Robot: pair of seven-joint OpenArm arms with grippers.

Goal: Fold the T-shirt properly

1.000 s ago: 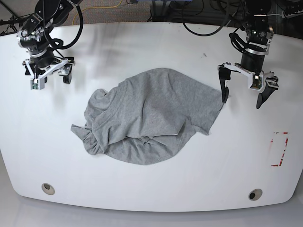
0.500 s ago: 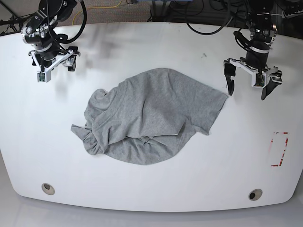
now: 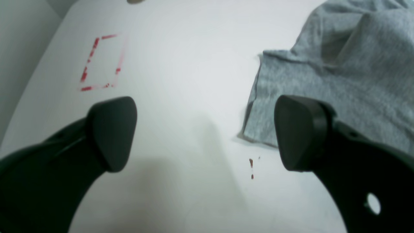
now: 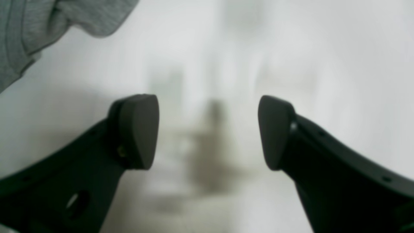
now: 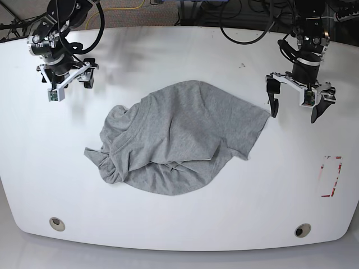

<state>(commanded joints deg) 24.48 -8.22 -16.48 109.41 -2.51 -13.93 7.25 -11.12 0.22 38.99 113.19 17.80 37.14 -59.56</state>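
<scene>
Holes, two of them, sat in the near edge of the white table (image 5: 33, 168): one hole (image 5: 56, 223) near-left, another hole (image 5: 302, 230) near-right. Red marks forming a broken rectangle (image 5: 331, 176) were on the right side of the tabletop. T-shirt (image 5: 179, 137) lay in the middle of the table, heather-grey, crumpled, not folded; bunched folds at its left and near side, a flatter sleeve or corner reaching toward the right. No lettering visible on the side facing up.

My left gripper (image 5: 293, 103) was at the far right in the base view, hovering just beside the shirt's right corner, jaws spread wide and holding nothing. In the left wrist view my left gripper (image 3: 207, 134) framed bare table, the shirt's hemmed edge (image 3: 255, 106) just beside the right finger (image 3: 299, 129), contact not clear. Small red specks (image 3: 251, 166) were on the table between the fingers, and the red rectangle (image 3: 100, 61) lay beyond the left finger.

My right gripper (image 5: 68, 85) was at the far left in the base view, apart from the shirt, over bare table. Right wrist view was blurred: my right gripper (image 4: 208, 131) had jaws apart, empty, with only a bit of grey shirt (image 4: 38, 26) at the upper left corner.

Cables (image 5: 241, 22) hung beyond the far edge of the table.
</scene>
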